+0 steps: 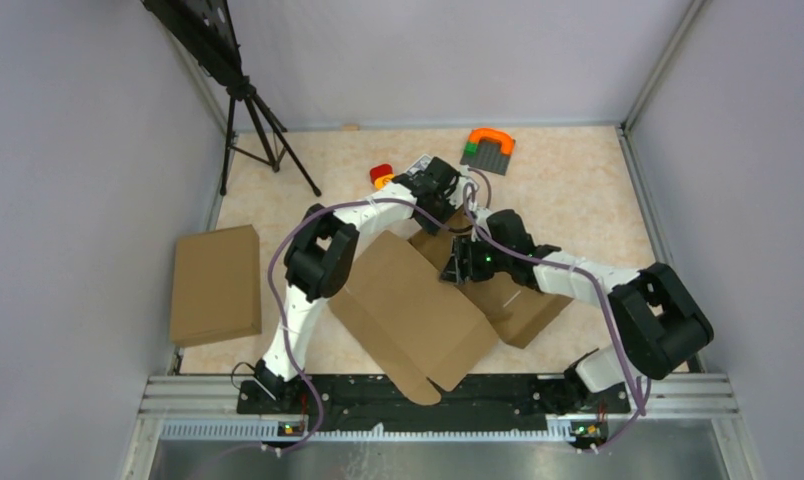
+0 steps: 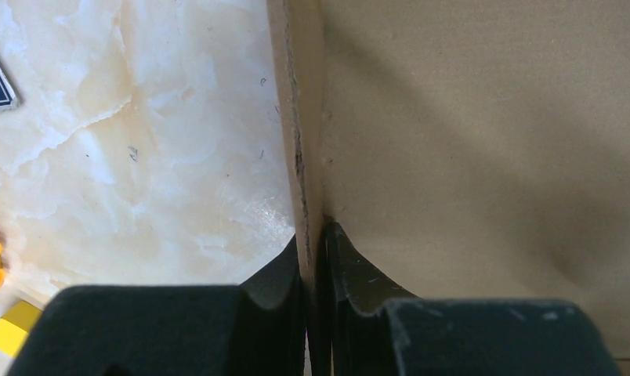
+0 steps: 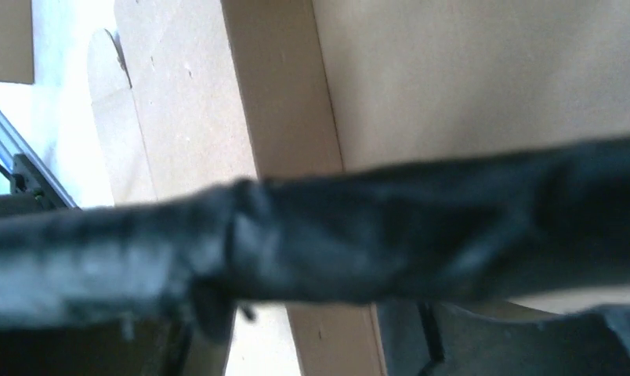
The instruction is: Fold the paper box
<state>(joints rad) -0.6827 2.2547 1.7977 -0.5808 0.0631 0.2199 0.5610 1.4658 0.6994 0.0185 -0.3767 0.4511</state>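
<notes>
left wrist view: my left gripper [image 2: 313, 235] is clenched on a thin cardboard edge of the paper box [image 2: 484, 141], one finger on either side, with the marble table [image 2: 139, 157] just beside it. from the top, the paper box lies mid-table between my arms. my right gripper [image 1: 465, 262] hangs over the cardboard, but a dark cable [image 3: 374, 243] blocks its camera, so i cannot tell its grip.

The paper box [image 1: 413, 310] lies midway on the counter [image 1: 578, 180], the other box [image 1: 216, 285] to its left, a tripod [image 1: 248, 100] behind that, toy bricks [image 1: 489, 150] at the back.
</notes>
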